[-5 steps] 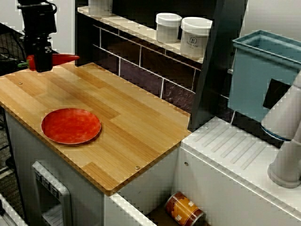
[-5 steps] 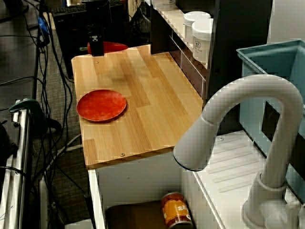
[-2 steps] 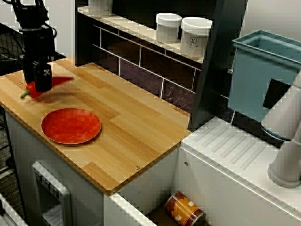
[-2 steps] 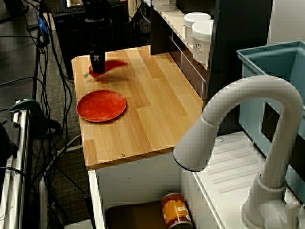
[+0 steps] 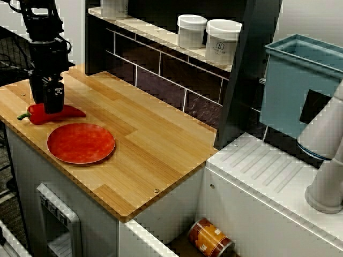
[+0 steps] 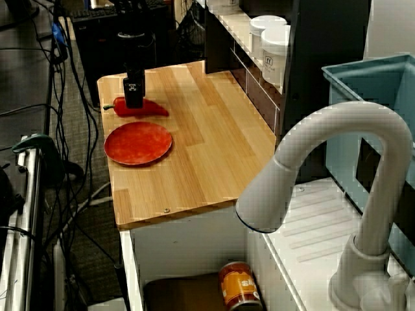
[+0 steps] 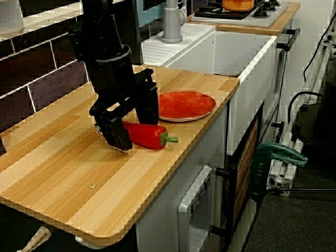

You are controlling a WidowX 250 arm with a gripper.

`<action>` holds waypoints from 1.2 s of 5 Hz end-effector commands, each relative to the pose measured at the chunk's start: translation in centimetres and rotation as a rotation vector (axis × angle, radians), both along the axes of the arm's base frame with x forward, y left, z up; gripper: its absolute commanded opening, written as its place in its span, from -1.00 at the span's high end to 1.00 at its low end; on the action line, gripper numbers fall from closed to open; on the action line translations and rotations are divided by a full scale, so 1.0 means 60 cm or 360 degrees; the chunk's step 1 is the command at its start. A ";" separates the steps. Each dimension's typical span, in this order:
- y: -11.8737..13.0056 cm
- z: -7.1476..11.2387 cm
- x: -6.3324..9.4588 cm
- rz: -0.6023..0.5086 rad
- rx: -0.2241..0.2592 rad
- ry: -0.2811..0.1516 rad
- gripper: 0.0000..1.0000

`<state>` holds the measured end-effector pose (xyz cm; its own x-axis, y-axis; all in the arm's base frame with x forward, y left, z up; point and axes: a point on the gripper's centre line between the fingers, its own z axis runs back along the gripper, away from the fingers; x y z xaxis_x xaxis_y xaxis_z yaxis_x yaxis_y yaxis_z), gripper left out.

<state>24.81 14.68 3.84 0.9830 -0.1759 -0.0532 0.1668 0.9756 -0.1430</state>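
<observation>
Side view shows red pepper [image 7: 147, 136] lowered onto counter [image 7: 63, 173] beside plate [image 7: 186, 105].

The high view looks down across the pale wooden countertop [image 5: 161, 134] toward the dark tiled wall [image 5: 161, 69]. The sink-end view looks along it past a white curved faucet [image 6: 337, 120]. The low view, nearest the black gripper [image 7: 135, 131], faces back. All share the round red plate [image 5: 80, 143].
</observation>
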 end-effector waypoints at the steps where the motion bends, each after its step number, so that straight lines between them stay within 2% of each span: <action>1: 0.036 0.061 -0.004 0.0041 -0.0034 -0.0076 -1.00; 3: 0.055 0.105 -0.025 0.0037 -0.0064 -0.0163 -1.00; 4: 0.074 0.120 -0.022 -0.0014 -0.0073 -0.0155 -1.00; 5: 0.074 0.120 -0.018 -0.0087 -0.0034 -0.0122 -1.00; 6: 0.045 0.099 -0.021 -0.0234 -0.0063 -0.0082 -1.00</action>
<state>23.94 16.04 8.86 0.9486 -0.3157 -0.0209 0.3048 0.9296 -0.2073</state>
